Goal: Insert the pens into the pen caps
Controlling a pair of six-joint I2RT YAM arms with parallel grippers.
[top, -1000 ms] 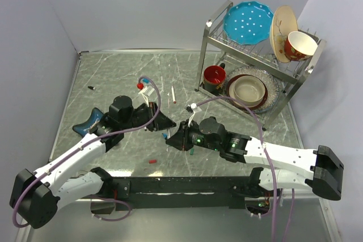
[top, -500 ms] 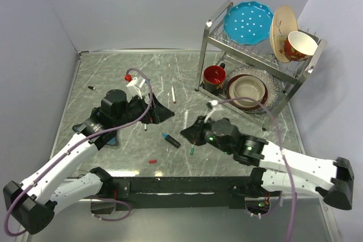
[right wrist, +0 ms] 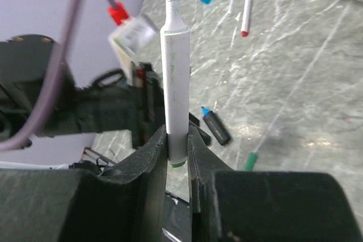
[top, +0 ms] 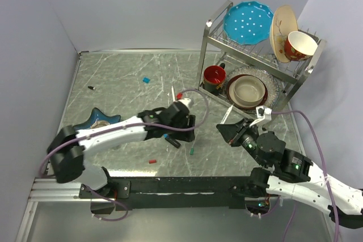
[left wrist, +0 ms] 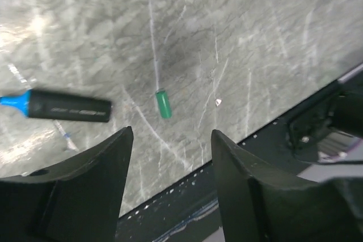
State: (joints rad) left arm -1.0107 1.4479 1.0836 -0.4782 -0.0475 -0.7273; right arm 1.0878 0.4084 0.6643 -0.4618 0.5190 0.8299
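While right pincer [right wrist: 177, 140] holds pen [right wrist: 173, 77], left pincer [left wrist: 170, 140] open.

Even, diffuse overhead light keeps the top view bright, with only soft shadows on the table [top: 113, 77]. Beyond the dark, blurred fingers of the left gripper [left wrist: 170, 137], pale glare washes the table off to one side. The green-tipped pen [right wrist: 173, 83] pinched in the right gripper [right wrist: 177, 137] reads fairly sharp, while the left arm [right wrist: 68, 106] behind it smears soft.
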